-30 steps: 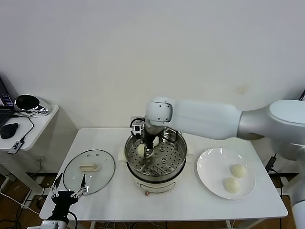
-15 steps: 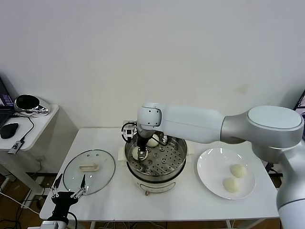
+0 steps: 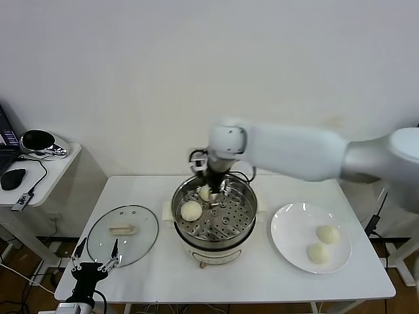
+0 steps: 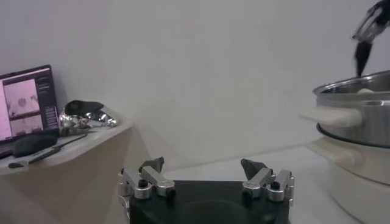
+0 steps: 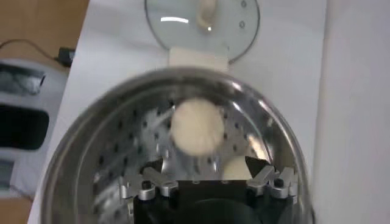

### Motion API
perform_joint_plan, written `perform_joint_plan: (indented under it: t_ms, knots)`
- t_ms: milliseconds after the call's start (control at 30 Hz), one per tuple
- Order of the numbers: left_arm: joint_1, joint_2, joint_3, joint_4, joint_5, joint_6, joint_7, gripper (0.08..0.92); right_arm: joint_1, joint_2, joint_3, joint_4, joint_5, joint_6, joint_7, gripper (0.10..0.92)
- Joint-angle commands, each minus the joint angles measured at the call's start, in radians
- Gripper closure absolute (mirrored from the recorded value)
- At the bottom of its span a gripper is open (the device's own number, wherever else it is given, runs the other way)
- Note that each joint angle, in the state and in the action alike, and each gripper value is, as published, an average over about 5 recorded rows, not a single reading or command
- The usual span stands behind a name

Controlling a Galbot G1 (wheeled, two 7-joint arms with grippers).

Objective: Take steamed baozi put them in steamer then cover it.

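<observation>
**Two buns in the steamer, two waiting on the plate**

White wall behind, white table in front, seen from the robot's head looking down. At the table's centre stands the steamer, a shiny steel pot with a perforated tray, on a white base. Two steamed baozi lie on the tray: one bun towards the robot's left side, and a second bun nearer the far rim, partly hidden by the arm.

The right gripper hangs over the far part of the pot, just above that second bun. Its jaws stand wide apart and hold nothing. In the right wrist view both buns show below the spread fingers, the nearer one plainly free on the tray.

On the robot's right sits a flat white plate with two more buns, one beside the other, touching or nearly so.

On the robot's left the cover, a clear glass lid with a cream handle, lies flat on the table, apart from the pot. The left gripper is parked at the near table edge beside the lid, jaws open and empty.

Judgement: the task looks about half done. To do this step well, the right arm should rise straight up clear of the steel rim before swinging towards the plate, then take one bun gently, since soft dough may dent. Placing the next buns in the tray's bare near side would avoid crowding.
</observation>
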Motion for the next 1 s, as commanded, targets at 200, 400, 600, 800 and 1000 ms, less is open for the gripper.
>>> perform_joint_plan:
  t_ms: [200,400,600,800,1000]
  knots:
    - [-0.001,0.001,0.014,-0.003,0.007,0.002,0.001,0.177,0.014,-0.614,-0.005,0.279,-0.312,0.214,-0.181,0.203]
    - [0.006,0.002,0.015,-0.008,0.011,0.002,0.001,0.177,-0.262,-0.738,0.181,0.258,-0.445,0.278,-0.188,0.203]
    - [0.013,0.000,0.012,-0.017,0.012,0.004,0.001,0.177,-0.612,-0.775,0.471,0.200,-0.543,0.331,-0.185,0.203]
    - [0.019,-0.004,0.008,-0.024,0.017,0.007,0.001,0.177,-0.822,-0.735,0.625,0.146,-0.604,0.359,-0.163,0.203]
    - [0.026,-0.008,0.004,-0.025,0.019,0.007,0.000,0.177,-0.904,-0.680,0.682,0.104,-0.634,0.361,-0.126,0.203]
